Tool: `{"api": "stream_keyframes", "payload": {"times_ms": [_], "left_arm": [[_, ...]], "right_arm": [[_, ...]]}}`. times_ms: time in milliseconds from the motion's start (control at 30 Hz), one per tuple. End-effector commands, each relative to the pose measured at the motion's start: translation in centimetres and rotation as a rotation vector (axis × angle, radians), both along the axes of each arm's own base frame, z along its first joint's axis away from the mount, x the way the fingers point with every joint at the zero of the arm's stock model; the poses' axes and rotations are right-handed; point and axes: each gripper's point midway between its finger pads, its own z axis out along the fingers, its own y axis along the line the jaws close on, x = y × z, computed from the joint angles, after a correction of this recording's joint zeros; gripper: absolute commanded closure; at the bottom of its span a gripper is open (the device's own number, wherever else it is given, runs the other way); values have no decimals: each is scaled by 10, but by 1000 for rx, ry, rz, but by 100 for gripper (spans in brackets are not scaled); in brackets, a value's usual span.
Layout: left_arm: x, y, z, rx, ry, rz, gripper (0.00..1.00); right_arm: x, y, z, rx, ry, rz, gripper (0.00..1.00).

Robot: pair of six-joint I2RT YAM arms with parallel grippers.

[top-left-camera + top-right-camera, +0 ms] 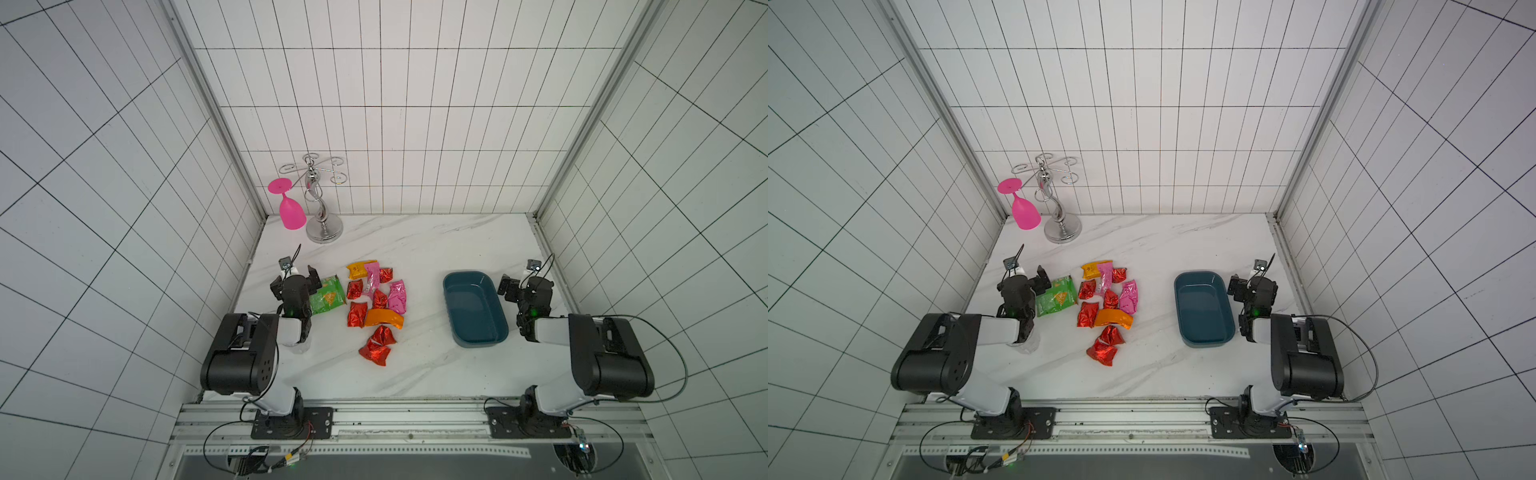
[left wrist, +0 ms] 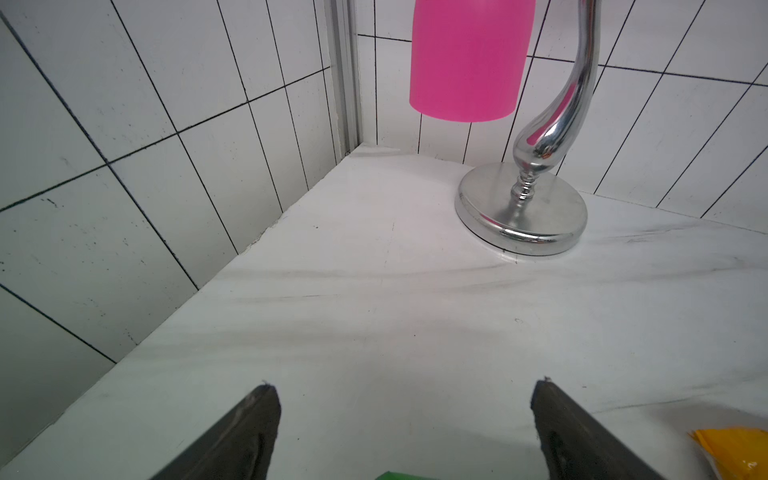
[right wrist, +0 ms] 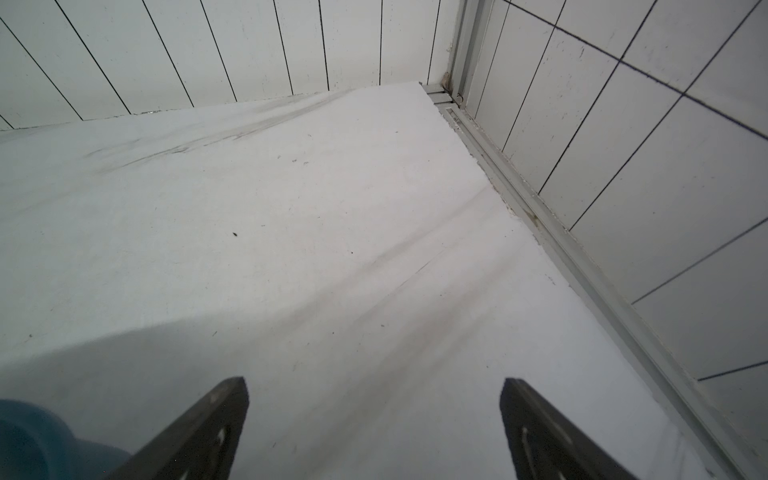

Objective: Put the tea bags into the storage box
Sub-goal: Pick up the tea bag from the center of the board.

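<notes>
though snack bag [image 1: 330, 297] print is too small to read, left gripper [image 2: 405, 395] and right gripper [image 3: 374, 390] gape empty; open table [image 1: 419, 291] centre-right, between tea bags [image 1: 356, 313] and storage box [image 1: 473, 328].

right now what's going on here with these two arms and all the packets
Nothing is being handled yet. The left tool is open and empty by the green bag, and the right tool is open and empty beside the box. The tea bags all lie in a loose pile on the table between the arms, and the box has nothing in it. At the back, a pink glass hangs on a rack, untouched.
</notes>
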Motion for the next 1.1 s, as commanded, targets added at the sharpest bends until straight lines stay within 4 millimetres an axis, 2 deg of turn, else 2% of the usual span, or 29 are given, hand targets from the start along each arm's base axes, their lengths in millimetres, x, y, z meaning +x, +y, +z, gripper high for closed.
{"api": "stream_keyframes", "payload": {"times_ms": [0,767,900,1000,1067], "left_arm": [[6,-1,8,-11,-3,-12,2],[4,-2,9,-6,-19,-15,2],[4,-6,17,29,-32,-10,2],[8,-20,41,91,-48,-61,3],[11,-35,55,107,6,-113,2]], "right_arm": [[4,-3,8,0,-27,-10,1],[4,-3,8,3,-16,-8,1],[4,-15,20,-11,-16,-97,1],[10,-14,43,-19,37,-89,1],[10,-20,60,-3,43,-144,1]]}}
